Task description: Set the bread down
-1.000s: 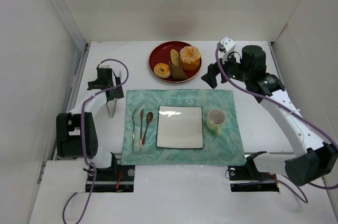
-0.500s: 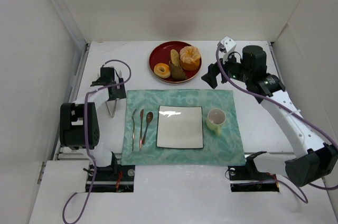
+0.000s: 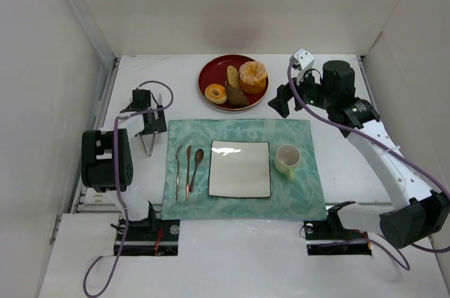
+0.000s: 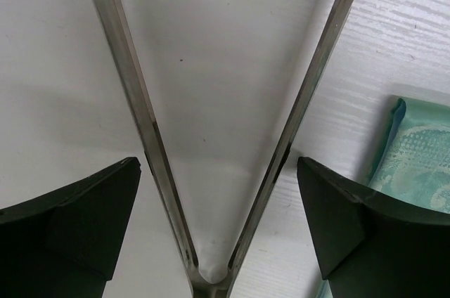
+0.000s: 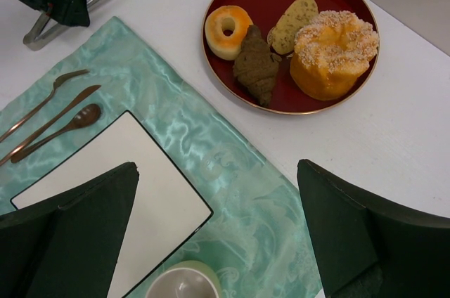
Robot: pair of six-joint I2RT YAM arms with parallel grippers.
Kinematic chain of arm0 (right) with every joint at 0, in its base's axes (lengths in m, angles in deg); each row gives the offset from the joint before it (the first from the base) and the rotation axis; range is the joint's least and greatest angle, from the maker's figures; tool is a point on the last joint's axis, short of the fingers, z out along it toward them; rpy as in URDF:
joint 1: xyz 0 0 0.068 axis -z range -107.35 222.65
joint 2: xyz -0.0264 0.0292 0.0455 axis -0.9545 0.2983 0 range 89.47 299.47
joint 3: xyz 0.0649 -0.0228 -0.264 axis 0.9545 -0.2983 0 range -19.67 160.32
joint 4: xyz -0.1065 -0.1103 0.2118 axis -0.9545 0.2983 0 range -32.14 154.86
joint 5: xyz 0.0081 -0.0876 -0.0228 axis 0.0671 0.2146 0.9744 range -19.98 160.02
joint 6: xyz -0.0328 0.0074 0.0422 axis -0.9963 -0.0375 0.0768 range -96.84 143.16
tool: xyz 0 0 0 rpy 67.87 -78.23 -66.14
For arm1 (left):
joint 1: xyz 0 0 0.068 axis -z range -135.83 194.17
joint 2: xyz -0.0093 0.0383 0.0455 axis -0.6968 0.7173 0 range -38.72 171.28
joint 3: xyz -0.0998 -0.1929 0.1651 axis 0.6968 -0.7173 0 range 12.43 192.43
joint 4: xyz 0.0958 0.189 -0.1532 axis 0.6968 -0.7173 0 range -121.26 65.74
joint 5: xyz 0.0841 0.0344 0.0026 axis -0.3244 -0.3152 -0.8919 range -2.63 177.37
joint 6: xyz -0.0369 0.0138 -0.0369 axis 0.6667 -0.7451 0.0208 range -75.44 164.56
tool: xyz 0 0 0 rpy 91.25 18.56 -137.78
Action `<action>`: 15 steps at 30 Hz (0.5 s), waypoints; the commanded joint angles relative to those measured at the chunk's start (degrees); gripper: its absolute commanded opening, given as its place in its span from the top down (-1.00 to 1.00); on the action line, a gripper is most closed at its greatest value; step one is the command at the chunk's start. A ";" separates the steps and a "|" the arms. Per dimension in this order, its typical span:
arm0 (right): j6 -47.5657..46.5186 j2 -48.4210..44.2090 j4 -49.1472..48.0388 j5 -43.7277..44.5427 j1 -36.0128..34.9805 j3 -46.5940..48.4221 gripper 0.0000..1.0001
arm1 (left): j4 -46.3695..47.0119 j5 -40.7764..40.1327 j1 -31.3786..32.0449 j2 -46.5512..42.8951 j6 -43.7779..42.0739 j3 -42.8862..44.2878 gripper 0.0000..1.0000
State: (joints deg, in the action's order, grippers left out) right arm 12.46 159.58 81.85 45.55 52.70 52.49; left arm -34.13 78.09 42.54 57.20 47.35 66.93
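Note:
The bread (image 3: 216, 93) is a small golden ring lying at the left of the red plate (image 3: 211, 73), seen again as the bread (image 5: 228, 31) in the right wrist view. My left gripper (image 3: 148, 119) stands open low over metal tongs (image 3: 147, 145) on the table's left. The tongs' two arms (image 4: 133, 94) run in a V between my left gripper's (image 4: 218, 162) fingers without touching either. My right gripper (image 3: 281, 105) hangs open and empty beyond the mat's far edge, just right of the red plate (image 5: 281, 101). Below my right gripper (image 5: 216, 165) lies bare table.
On the red plate lie a sugar-crusted bun (image 3: 253, 76), a dark brown croissant and a pale slice of bread. The teal mat (image 3: 309, 192) carries a white square plate (image 3: 240, 169), a pale green cup (image 3: 287, 159) and three pieces of cutlery (image 3: 187, 168). White walls enclose the table.
The left arm's elbow has swung away from the near edge, and its gripper has edged slightly over the tongs. The right arm has not moved.

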 commanded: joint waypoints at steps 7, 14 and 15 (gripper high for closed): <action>0.06 -2.08 -1.14 -0.58 -0.18 0.17 -1.00 | -0.68 4.18 -1.54 1.99 -1.56 2.45 -0.81; 0.06 -2.08 -1.14 -0.58 -0.18 0.17 -1.00 | -1.21 6.73 -1.54 3.83 -2.08 2.45 -0.52; 0.06 -2.08 -1.14 -0.58 -0.18 0.17 -1.00 | -1.21 7.25 -1.54 3.84 -2.08 2.45 -0.49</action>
State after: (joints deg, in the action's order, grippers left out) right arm 12.46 159.36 81.85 45.55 52.70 52.49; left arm -33.76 83.38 41.32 59.32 46.56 68.66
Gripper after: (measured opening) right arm 0.999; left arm 0.761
